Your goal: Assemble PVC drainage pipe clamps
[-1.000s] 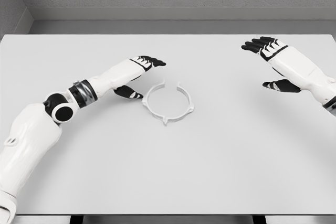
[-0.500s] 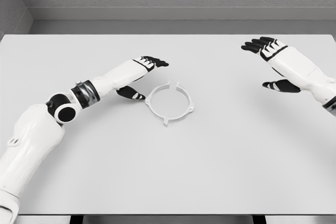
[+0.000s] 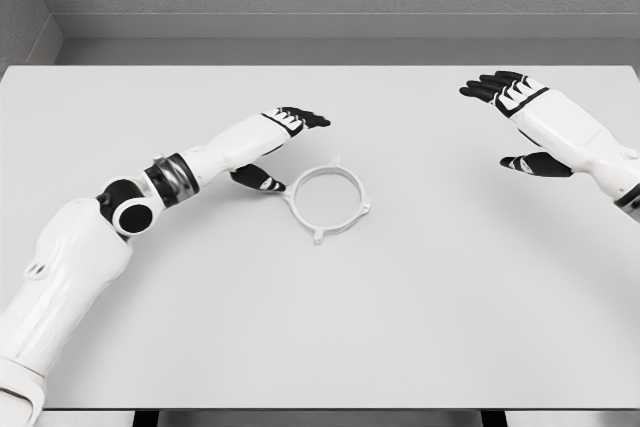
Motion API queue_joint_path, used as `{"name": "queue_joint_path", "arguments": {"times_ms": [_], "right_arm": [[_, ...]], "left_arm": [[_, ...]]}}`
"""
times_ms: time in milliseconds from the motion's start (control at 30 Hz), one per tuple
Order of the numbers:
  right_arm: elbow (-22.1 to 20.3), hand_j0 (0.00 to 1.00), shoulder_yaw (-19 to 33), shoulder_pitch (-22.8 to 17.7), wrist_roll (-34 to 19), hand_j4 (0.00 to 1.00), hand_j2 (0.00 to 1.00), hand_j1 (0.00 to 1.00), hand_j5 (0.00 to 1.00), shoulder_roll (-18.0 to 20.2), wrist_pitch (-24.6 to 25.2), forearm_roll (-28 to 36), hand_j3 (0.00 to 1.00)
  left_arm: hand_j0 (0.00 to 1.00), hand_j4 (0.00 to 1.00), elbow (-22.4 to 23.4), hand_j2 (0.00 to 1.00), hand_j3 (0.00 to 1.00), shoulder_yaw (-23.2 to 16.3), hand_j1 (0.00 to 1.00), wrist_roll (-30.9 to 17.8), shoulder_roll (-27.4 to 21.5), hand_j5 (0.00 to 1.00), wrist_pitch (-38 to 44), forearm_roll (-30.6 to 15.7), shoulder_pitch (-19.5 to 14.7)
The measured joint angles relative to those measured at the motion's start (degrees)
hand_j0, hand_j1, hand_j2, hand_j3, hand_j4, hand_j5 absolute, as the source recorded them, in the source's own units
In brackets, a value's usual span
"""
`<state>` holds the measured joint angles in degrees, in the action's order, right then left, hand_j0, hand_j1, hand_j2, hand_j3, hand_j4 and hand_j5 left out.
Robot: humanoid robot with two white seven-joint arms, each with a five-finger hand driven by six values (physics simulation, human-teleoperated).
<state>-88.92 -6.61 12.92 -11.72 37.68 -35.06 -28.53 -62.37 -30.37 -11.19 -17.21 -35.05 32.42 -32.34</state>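
While the right hand [image 3: 520,117] hovers open far off, the left hand [image 3: 280,147], fingers spread, touches the white pipe clamp ring [image 3: 327,200] on the table [image 3: 420,297].

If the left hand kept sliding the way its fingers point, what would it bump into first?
Likely nothing: the left hand points up-right, its fingers passing behind the white clamp ring. Only its thumb is near the ring. Beyond lies bare table, though depth is unclear.

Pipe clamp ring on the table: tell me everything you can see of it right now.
The pipe clamp ring is a thin white hoop, plastic by the look of it, lying flat on the white table near its middle. Small tabs jut from its rim at the top, right, bottom and left. The left hand is beside it, fingers open, thumb tip at or just short of the left tab. Nothing else is near it.
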Motion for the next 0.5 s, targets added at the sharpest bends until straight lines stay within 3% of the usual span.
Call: {"name": "queue_joint_path", "arguments": {"times_ms": [233, 300, 500], "right_arm": [[0.02, 1.00, -0.04, 0.09, 0.03, 1.00, 1.00, 1.00, 1.00, 0.02, 0.00, 0.00, 1.00], [0.01, 1.00, -0.06, 0.09, 0.02, 1.00, 1.00, 1.00, 1.00, 0.02, 0.00, 0.00, 1.00], [0.00, 1.00, -0.08, 0.09, 0.02, 1.00, 1.00, 1.00, 1.00, -0.02, 0.00, 0.00, 1.00]], "left_arm": [[1.00, 1.00, 0.46, 1.00, 1.00, 1.10, 1.00, -0.01, -1.32, 1.00, 0.00, -0.39, -1.84], [1.00, 1.00, 0.66, 1.00, 1.00, 1.64, 1.00, 0.00, -4.78, 1.00, 0.00, -0.66, -3.51], [1.00, 1.00, 3.15, 1.00, 1.00, 6.28, 1.00, 0.02, -17.50, 1.00, -0.01, -0.93, -2.90]]}}
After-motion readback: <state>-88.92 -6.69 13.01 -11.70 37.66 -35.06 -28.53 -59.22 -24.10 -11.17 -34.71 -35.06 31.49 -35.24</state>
